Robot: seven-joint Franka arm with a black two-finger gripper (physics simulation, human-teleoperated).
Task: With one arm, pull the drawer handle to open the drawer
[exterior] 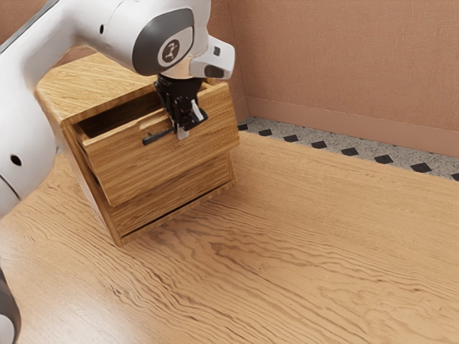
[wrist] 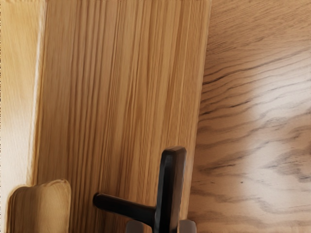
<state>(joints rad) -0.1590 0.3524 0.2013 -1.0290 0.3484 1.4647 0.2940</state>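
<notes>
Pinching the handle [exterior: 158, 135], hand [exterior: 185, 127] closed on it, bar level across front of drawer [exterior: 150, 163] (pulled partly out)

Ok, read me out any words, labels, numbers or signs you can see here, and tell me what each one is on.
No readable words or numbers anywhere.
Arm's joint cap: a small white emblem, a sign only, with no letters I can make out.
Wooden cabinet, top drawer, drawer handle, end effector, table: no markings.
</notes>
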